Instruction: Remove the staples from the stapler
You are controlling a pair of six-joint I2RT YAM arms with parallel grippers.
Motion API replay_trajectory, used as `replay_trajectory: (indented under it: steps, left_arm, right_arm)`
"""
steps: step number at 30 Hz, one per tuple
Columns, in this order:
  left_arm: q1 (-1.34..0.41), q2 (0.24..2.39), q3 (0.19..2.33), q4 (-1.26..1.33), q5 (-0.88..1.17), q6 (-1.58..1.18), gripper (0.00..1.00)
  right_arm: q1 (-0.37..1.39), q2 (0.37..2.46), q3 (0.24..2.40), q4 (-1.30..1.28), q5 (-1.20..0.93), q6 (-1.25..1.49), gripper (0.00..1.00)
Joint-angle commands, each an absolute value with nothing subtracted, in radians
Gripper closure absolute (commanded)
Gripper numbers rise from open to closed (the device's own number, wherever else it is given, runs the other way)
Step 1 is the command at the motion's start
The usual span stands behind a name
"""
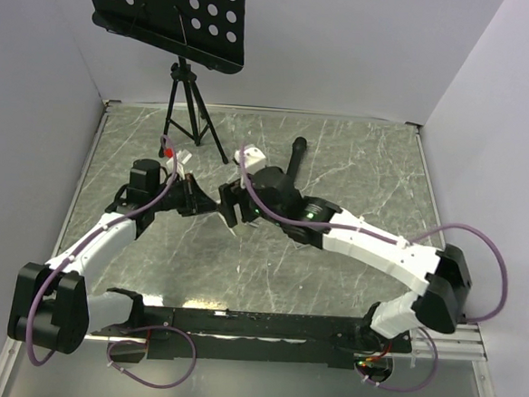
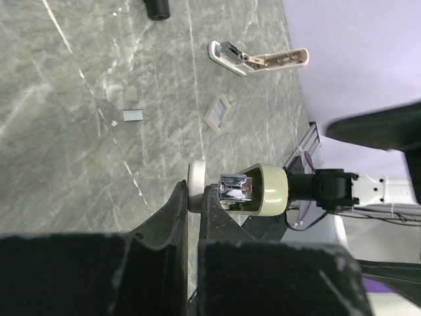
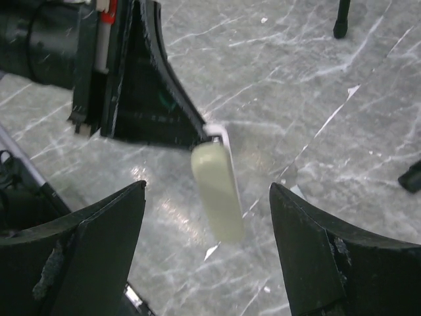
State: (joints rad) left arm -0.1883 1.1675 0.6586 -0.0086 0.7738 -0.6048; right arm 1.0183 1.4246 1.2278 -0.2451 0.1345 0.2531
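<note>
Now, left gripper (image 2: 196,192) clamped tight on one end of the cream stapler (image 3: 217,191), raised above the middle of the tabletop (image 1: 357,169), long axis pointing straight at the right gripper (image 3: 207,197), which gapes wide astride its free end, touching nothing.

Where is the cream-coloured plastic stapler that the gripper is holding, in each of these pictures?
Top external: too small to tell; look at the tip of the left gripper, centre-left.
Left wrist: cream plastic stapler, lower centre, seen end-on.
Right wrist: centre, slanting down.
Shared landmark: the left gripper pinching it.
</note>
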Motion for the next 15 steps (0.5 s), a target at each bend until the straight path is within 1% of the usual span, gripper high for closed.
replay_trajectory:
  steps: [1,6,8,11,14,15]
  left_arm:
    - [-0.193,1.141,0.693,0.040,0.847,-0.601,0.99]
    - [-0.193,1.144,0.686,0.077,0.893,-0.620,0.99]
    - [-0.193,1.143,0.684,0.081,0.897,-0.620,0.99]
    - [-0.193,1.138,0.683,0.084,0.897,-0.621,0.99]
    - [-0.193,1.141,0.681,0.081,0.896,-0.626,0.99]
    - [-0.193,1.143,0.683,0.078,0.890,-0.629,0.99]
  right_arm:
    - [1.014,1.514,1.319,-0.278,0.170,0.212,0.17]
    - [1.014,1.586,1.370,-0.279,0.195,0.202,0.19]
    - [1.014,1.601,1.387,-0.281,0.199,0.195,0.21]
    - [1.012,1.628,1.405,-0.278,0.189,0.184,0.28]
    - [1.015,1.643,1.416,-0.270,0.189,0.181,0.39]
    - [1.015,1.646,1.417,-0.271,0.189,0.179,0.49]
